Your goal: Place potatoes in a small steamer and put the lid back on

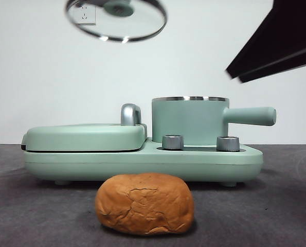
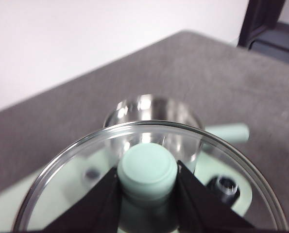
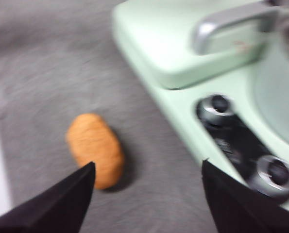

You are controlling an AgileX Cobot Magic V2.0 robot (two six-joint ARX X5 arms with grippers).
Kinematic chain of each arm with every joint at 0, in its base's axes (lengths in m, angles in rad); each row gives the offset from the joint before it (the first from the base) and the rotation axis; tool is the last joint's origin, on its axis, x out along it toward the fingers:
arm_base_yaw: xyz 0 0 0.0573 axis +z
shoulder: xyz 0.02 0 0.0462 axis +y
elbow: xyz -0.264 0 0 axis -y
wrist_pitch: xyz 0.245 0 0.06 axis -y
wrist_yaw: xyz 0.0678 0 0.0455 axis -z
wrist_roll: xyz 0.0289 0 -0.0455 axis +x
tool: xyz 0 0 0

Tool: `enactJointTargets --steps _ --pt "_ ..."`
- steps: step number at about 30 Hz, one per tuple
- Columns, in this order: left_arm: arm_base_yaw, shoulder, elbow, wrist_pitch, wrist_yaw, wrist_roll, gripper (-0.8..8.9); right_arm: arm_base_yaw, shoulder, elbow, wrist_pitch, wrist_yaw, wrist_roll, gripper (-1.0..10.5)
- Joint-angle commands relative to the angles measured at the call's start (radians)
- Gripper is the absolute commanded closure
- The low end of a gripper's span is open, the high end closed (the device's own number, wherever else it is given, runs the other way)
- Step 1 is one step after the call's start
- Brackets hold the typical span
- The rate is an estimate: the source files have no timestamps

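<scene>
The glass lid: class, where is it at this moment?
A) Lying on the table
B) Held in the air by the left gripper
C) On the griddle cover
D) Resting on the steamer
B: the left gripper clamps the lid's knob, high above the open small steamer.

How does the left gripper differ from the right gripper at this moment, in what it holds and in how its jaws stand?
The left gripper is shut on the lid's mint-green knob and holds it in the air, tilted; the right gripper holds nothing.
The left jaws press against the knob; the right jaws stand wide apart.
The left gripper is above the small steamer; the right gripper is above the table near the bread.
Both have black jaws.
</scene>
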Motion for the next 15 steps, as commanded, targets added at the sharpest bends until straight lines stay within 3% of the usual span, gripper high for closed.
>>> enactJointTargets --steps 1,8,15 --pt "-0.004 -0.058 -0.039 0.023 -0.016 -0.01 8.01 0.077 0.058 0.019 0.004 0.004 -0.058 5.7" --pt "0.0 -0.118 -0.065 0.004 -0.02 -0.011 8.01 0.208 0.235 0.019 0.08 0.061 -0.099 5.6" --pt "0.0 -0.12 -0.065 0.008 -0.024 -0.033 8.01 0.237 0.399 0.019 0.231 0.077 -0.103 5.2"
